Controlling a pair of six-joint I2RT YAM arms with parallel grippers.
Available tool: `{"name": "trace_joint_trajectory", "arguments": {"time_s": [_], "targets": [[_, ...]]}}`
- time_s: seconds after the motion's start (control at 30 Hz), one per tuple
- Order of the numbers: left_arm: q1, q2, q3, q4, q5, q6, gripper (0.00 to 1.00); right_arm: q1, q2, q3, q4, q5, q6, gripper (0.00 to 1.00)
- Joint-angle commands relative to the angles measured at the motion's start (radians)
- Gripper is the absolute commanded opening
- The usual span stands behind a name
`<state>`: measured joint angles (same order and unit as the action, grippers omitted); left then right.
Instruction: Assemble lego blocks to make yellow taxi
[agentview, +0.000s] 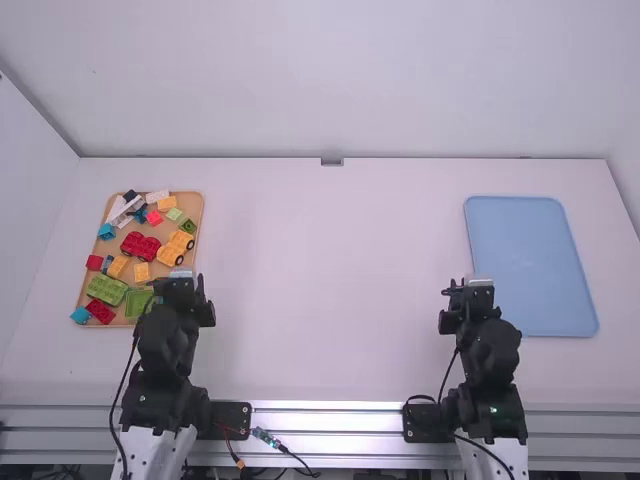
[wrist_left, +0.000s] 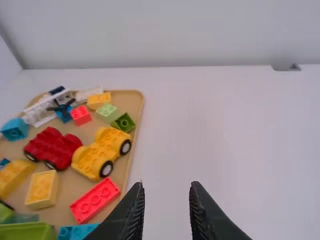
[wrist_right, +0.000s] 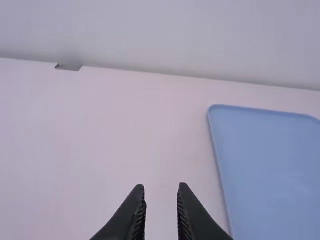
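just beyond the spread left end effector (agentview: 180, 272), well apart from the likewise spread right end effector (agentview: 468, 283), on a tan tray (wrist_left: 132, 97) on the tabletop (agentview: 320, 280), a yellow toy car base (wrist_left: 100, 154), glossy, stud-topped, with black wheels, beside a red car base (wrist_left: 54, 148)

A white back wall (agentview: 320, 80) stood behind the table (agentview: 330, 290), a side wall (agentview: 25, 200) at its left. Bright metal rails (agentview: 330, 408) ran along its near edge; even light fell across its top.
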<state>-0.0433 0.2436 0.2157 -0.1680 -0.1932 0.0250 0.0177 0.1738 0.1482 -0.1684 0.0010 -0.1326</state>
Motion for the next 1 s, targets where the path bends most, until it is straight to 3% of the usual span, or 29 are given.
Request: {"name": "trace_joint_trajectory", "arguments": {"time_s": [0.0, 0.47, 0.97], "targets": [[-0.003, 0.044, 0.073, 0.006, -0.06, 0.024, 0.28, 0.002, 0.029, 0.057, 0.006, 0.0, -0.006, 0.2], [-0.003, 0.299, 0.328, 0.083, -0.059, 0.024, 0.54, 0.001, 0.18, 0.207, 0.033, 0.0, -0.006, 0.35], [-0.003, 0.547, 0.329, 0.244, -0.06, 0.024, 0.78, 0.002, 0.421, 0.449, 0.138, 0.0, -0.006, 0.59]]}}
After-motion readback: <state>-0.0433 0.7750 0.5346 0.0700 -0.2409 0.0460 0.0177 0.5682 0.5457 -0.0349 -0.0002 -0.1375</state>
